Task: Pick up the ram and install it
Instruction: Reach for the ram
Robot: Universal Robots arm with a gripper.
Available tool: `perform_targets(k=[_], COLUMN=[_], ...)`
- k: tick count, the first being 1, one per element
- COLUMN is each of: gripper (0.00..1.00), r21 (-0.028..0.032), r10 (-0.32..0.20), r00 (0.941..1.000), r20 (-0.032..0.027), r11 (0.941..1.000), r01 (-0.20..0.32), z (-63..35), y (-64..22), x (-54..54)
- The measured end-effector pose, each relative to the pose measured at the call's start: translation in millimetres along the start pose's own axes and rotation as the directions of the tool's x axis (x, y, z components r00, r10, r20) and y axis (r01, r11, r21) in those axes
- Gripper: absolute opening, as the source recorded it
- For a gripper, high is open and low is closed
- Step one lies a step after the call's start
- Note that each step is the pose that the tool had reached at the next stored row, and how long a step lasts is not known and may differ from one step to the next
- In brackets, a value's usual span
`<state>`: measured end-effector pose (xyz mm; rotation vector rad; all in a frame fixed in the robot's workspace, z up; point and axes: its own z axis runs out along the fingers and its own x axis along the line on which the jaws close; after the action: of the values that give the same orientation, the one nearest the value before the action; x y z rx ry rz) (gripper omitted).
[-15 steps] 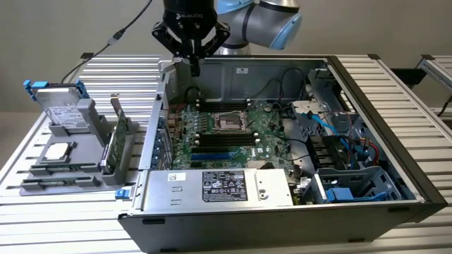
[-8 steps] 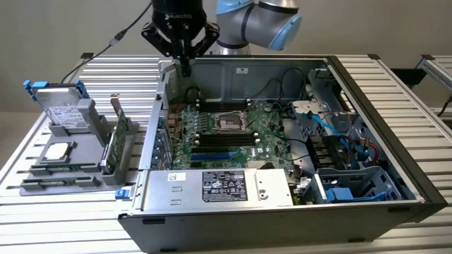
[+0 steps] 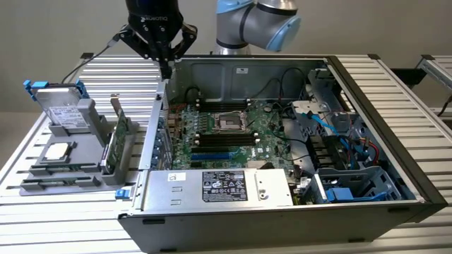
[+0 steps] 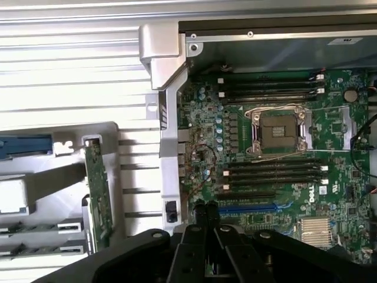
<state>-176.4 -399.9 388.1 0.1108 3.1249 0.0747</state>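
Gripper (image 3: 166,67) hovering above the open computer case's (image 3: 233,74) back corner, on the exterior view's left. Fingers (image 4: 200,215) pressed together, nothing visible between them. Ram (image 3: 62,169) apparently lying as a thin strip in the gray holder (image 3: 102,129), near the tabletop's (image 3: 56,227) edge, beside the green card (image 3: 116,140).

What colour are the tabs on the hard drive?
Blue; the tabs show best in the exterior view.
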Motion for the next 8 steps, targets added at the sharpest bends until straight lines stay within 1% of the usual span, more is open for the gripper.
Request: perform_targets(k=[1, 4, 8], gripper=[0.10, 0.10, 0.10], r21=[0.0001, 0.0011, 0.0019], r10=[0.000, 0.001, 0.001], r00=[1.0000, 0.9999, 0.9996], r20=[-0.0022, -0.0152, -0.0269], r11=[1.0000, 1.0000, 1.0000], r01=[0.000, -0.001, -0.001], z=[1.2, 4.4, 9.0], y=[-0.4, -1.7, -3.7], x=[4.6, 17.8, 36.1])
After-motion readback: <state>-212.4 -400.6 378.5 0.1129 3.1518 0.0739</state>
